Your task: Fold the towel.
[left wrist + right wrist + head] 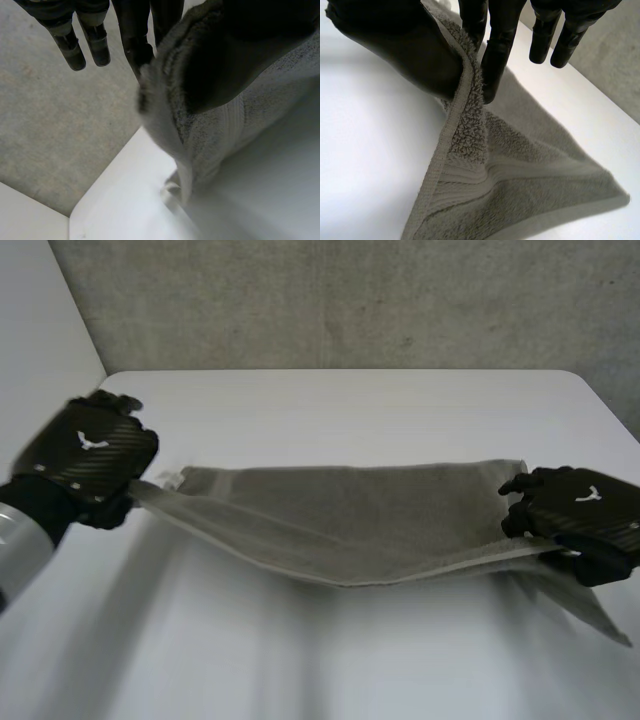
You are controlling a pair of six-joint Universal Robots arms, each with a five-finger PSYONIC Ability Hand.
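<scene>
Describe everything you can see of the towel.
The towel is grey-green terry cloth with a looped pile and a flat woven band beside its edge. It is stretched across the white table between both hands: the left hand pinches one end, the right hand the other. The held edge is raised and sags in the middle; the far part appears to rest on the table, and a corner trails below the right hand.

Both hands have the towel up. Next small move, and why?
Probably carry both hands forward toward the far edge. The left hand and right hand each pinch an end of the near edge of the towel, which is raised and sags between them; its far edge lies on the table. Laying near over far would make the fold.
</scene>
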